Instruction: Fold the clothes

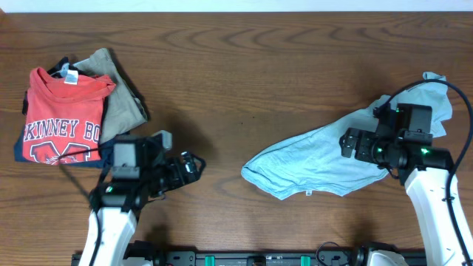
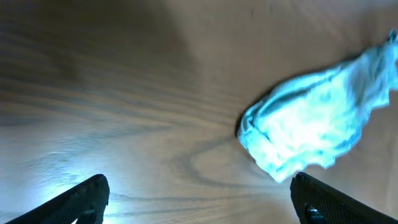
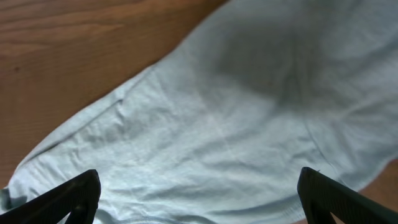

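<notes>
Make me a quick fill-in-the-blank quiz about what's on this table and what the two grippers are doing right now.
1. The right gripper hangs over the pale blue garment with its jaws ___.
2. The left gripper holds ___.
3. The T-shirt with white lettering is ___ in colour.
Missing words: open; nothing; red.

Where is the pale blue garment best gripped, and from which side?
Probably pinch the pale blue garment at its seamed left edge, coming from the left with the open left gripper: that edge lies free on the table, while the middle is wrinkled.
</notes>
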